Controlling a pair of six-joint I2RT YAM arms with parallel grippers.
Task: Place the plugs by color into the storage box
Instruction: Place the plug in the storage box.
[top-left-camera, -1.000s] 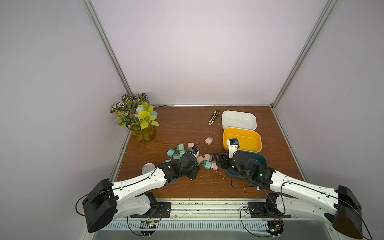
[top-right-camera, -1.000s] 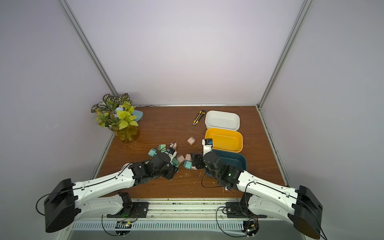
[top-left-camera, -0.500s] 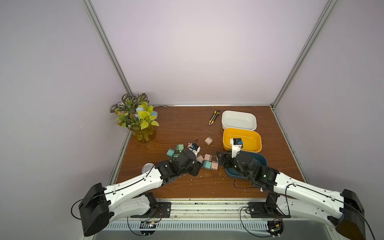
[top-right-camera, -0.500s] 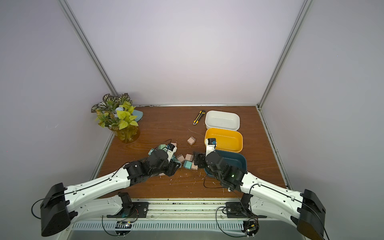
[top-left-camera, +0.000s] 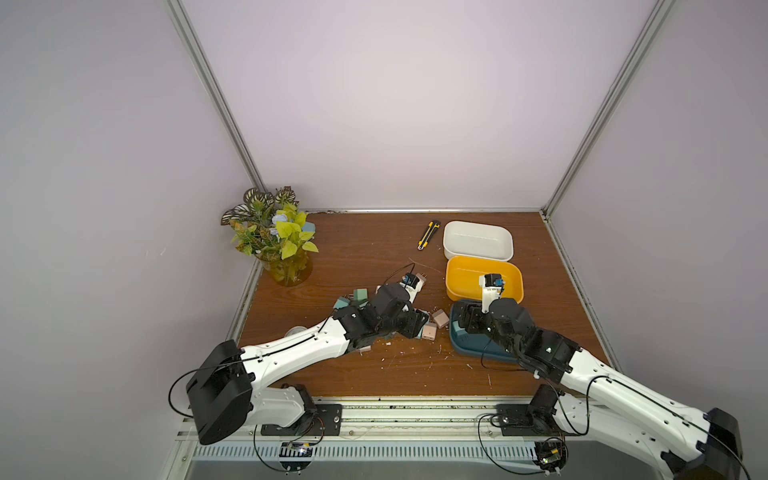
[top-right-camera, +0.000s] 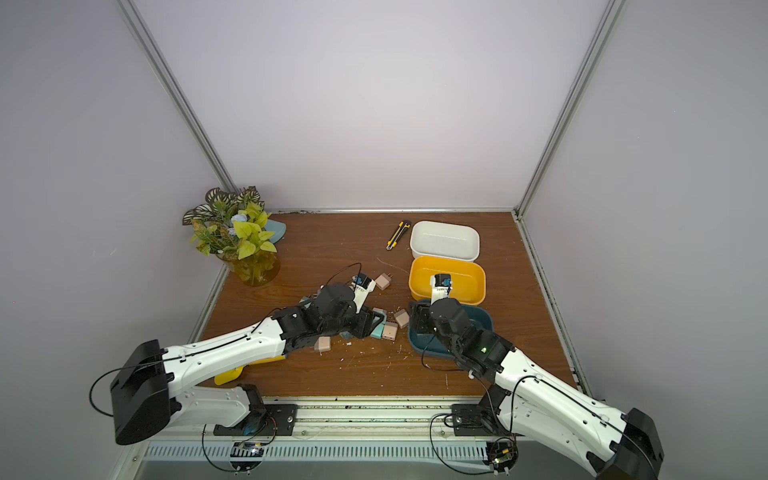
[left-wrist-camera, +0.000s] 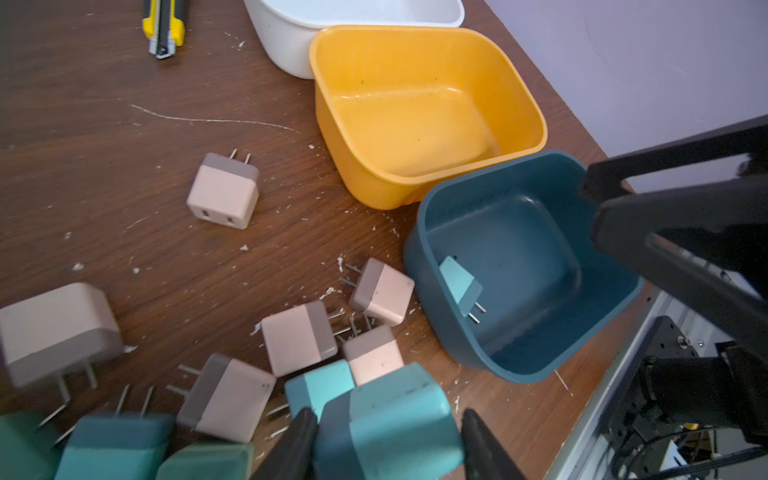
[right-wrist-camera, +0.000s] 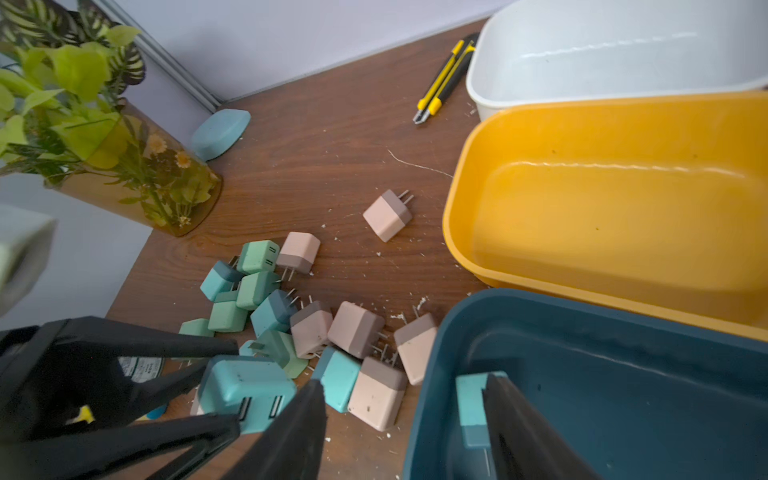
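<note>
Top view: left arm (top-left-camera: 299, 349) nearer glossy rounded bins (top-left-camera: 463, 276) on scratched wood table (top-left-camera: 365, 249) than a second ago.
Left wrist: left gripper (left-wrist-camera: 384, 424) pinching matte teal cube plug (left-wrist-camera: 395, 436).
Right wrist: right gripper (right-wrist-camera: 405, 386) spread over blue bin (right-wrist-camera: 623, 332), another plug (right-wrist-camera: 469, 395) inside.

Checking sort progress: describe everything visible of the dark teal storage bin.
The dark teal storage bin is a plastic tub, rounded-rectangular, open-topped, upright on the wooden table, nearest the robot in a row of three, seemingly touching the yellow bin. Inside, one teal-blue plug leans on a wall, prongs toward the floor. The right gripper hangs open over one end.
</note>
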